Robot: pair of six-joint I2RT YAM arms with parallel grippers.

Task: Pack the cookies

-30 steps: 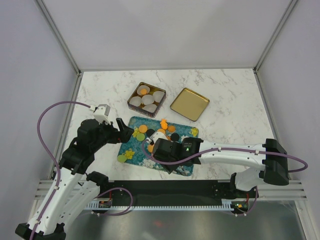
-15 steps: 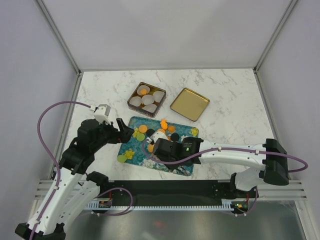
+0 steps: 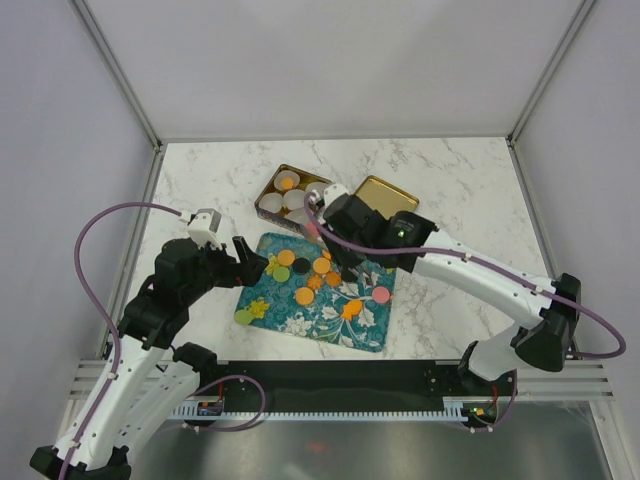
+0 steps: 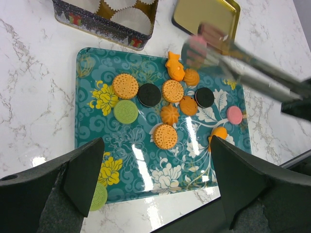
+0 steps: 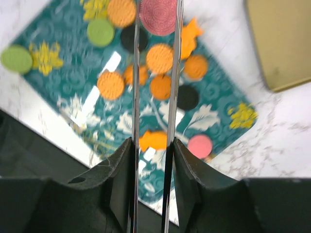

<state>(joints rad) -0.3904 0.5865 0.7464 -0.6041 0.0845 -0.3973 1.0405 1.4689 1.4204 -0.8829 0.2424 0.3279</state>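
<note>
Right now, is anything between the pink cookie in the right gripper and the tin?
Nothing visible. The right gripper holds the pink cookie in the air above the tray; the tin stands open, its lid lying off to the side.

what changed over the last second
The right pincer rose from low over the tray, now clamping a pink cookie, and swung away toward the tin. The left pincer stayed open and in place; tray, tin and lid did not move.
</note>
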